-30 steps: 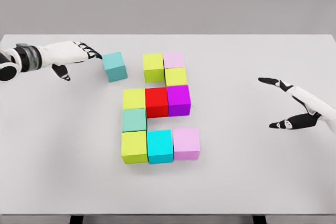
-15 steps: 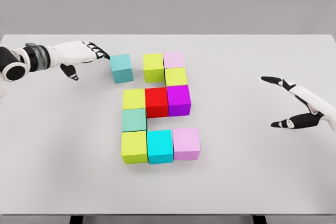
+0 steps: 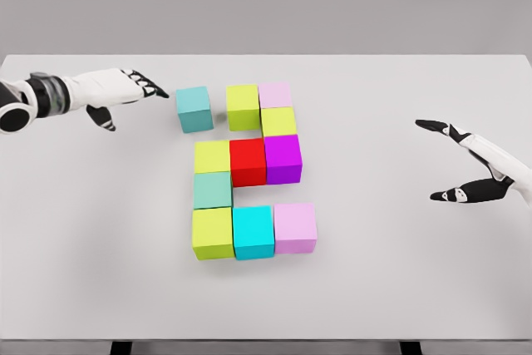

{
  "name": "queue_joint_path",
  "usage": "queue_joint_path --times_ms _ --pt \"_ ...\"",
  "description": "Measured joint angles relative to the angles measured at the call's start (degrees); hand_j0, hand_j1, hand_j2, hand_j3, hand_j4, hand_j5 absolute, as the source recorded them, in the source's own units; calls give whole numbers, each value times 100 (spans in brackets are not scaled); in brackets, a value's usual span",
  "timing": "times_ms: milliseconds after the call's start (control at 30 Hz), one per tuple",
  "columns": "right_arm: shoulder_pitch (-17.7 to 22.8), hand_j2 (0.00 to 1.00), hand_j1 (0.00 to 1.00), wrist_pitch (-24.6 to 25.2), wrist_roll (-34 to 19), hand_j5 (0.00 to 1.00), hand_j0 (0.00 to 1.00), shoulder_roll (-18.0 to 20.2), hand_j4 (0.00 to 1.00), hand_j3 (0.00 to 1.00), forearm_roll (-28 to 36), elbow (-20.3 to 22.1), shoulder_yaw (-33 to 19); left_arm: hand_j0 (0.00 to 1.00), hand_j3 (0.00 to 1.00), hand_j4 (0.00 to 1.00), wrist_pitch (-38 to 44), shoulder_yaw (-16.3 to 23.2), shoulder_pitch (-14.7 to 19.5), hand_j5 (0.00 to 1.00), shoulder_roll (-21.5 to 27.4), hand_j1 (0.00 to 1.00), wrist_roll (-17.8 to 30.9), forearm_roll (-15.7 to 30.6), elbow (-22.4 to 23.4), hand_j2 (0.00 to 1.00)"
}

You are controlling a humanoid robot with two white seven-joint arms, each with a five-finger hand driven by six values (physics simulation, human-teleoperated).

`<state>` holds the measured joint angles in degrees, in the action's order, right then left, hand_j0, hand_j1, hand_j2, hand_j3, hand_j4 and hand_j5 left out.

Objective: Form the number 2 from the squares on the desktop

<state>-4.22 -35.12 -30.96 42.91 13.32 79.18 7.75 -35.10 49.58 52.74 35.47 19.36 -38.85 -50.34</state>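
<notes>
head view shows our nearly finished 2, judged around the red cube (image 3: 247, 161): three cubes form the base nearer us, the middle row flanks it, two cubes climb its right. beyond and left, the teal cube (image 3: 194, 109) sits just short of the lime top cube (image 3: 243, 106). our left hand (image 3: 125, 89), fingers extended, empty, hovers just left. next: nudge teal right, flush.

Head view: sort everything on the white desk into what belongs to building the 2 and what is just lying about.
Belongs to the job:
- loose teal cube, apart from the rest
- ten placed cubes, from the lime top cube to the pale pink bottom cube
- left hand, beside the teal cube

Just lying about:
- nothing; the right hand only hovers open
</notes>
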Motion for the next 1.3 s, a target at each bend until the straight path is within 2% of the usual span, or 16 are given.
queue_joint_path --times_ms 367,867,1300 --pt "-9 100 100 0 0 100 100 0 100 100 0 -11 0 100 100 100 1 6 -150 100 224 100 -7 9 -510 100" --pt "-9 100 100 0 0 100 100 0 100 100 0 -12 0 100 100 100 1 41 -237 100 220 100 -8 2 -774 100" --pt "-9 100 100 0 0 100 100 0 100 100 0 -12 0 100 100 100 2 34 -229 100 159 100 -8 14 -811 100"
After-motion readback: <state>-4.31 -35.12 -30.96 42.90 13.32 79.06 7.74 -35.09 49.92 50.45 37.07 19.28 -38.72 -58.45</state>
